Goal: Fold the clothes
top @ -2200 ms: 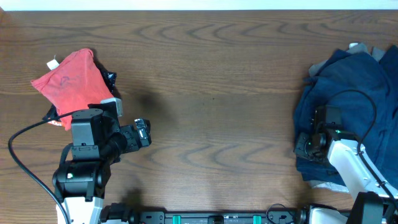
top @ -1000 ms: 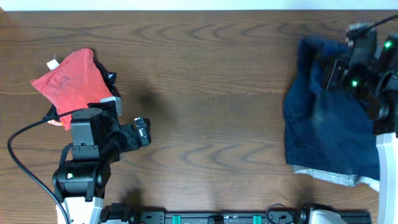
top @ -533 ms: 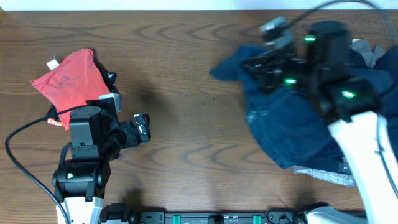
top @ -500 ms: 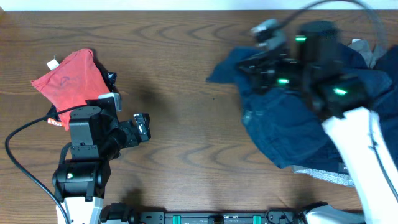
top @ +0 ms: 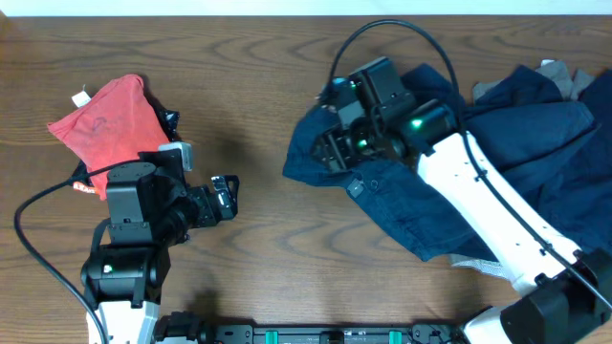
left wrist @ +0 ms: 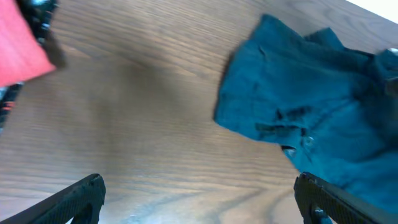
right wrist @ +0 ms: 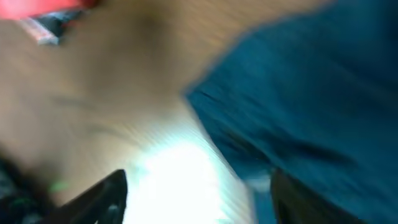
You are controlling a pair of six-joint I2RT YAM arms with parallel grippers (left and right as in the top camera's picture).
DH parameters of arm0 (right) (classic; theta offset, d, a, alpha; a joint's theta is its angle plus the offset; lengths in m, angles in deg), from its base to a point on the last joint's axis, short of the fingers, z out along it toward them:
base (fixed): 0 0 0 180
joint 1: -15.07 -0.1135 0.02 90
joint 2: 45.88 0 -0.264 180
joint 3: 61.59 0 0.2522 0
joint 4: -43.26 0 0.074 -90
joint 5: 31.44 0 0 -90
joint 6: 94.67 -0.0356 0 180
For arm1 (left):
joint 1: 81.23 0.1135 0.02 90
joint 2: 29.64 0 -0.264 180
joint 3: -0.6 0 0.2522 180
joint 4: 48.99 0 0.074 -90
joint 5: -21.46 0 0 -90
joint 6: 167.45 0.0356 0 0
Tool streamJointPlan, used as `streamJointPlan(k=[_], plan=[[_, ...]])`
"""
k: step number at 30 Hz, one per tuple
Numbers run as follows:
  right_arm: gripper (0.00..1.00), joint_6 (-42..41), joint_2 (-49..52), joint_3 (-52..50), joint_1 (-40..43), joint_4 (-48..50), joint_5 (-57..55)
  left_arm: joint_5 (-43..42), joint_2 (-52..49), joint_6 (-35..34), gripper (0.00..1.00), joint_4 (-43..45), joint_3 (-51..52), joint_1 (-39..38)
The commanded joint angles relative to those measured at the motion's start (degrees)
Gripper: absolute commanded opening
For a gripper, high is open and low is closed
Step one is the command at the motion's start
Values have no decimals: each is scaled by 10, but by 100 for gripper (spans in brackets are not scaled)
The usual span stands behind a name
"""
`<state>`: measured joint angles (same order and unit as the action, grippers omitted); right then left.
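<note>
The navy blue shorts (top: 402, 210) lie rumpled from the table's middle to its right edge, one corner pointing left. My right gripper (top: 325, 143) hovers over that left corner. In the blurred right wrist view it (right wrist: 199, 196) stands open, with bare wood between the fingers and the shorts (right wrist: 311, 93) beside the right finger. A red garment (top: 105, 119) lies bunched at the far left on a dark piece (top: 168, 121). My left gripper (top: 229, 191) is open over bare wood (left wrist: 202, 199), facing the shorts (left wrist: 292, 106), holding nothing.
A grey piece of cloth (top: 574, 81) peeks out at the far right behind the shorts. The red garment (left wrist: 18, 43) shows at the left wrist view's upper left. Bare brown wood lies between the two piles. The left arm's cable loops at the left edge.
The right arm swept the navy shorts from the right edge toward the table's middle, then its jaws went from shut to open, letting the cloth go. The left arm barely moved.
</note>
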<state>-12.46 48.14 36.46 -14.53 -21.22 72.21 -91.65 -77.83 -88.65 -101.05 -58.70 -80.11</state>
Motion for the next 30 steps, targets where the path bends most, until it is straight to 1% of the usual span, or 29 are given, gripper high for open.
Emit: streamJointPlan(k=[1, 2, 4, 9, 14, 20, 23, 28, 30], plan=[[80, -74, -45, 8, 50, -32, -158, -34, -26, -34, 98, 2, -4, 0], [84, -79, -53, 8, 69, -48, -165, -35, -36, -53, 98, 2, -3, 0], [99, -79, -66, 8, 107, -78, -164, -35, -64, -91, 98, 2, 0, -5], [99, -78, -77, 8, 183, -162, -165, -35, -154, -143, 98, 10, 0, -40], [99, -79, -77, 8, 243, -222, -164, -35, -259, -204, 98, 59, 0, -103], [99, -78, -77, 8, 283, -249, -164, -35, -377, -265, 98, 170, 0, -169], [99, -78, -77, 8, 289, -255, -164, -34, -426, -297, 98, 237, 0, -187], [99, -78, -77, 8, 289, -262, -165, -32, -494, -313, 99, 359, 0, -198], [99, -78, -77, 8, 289, -265, -164, -30, -517, -313, 91, 401, 0, -198]])
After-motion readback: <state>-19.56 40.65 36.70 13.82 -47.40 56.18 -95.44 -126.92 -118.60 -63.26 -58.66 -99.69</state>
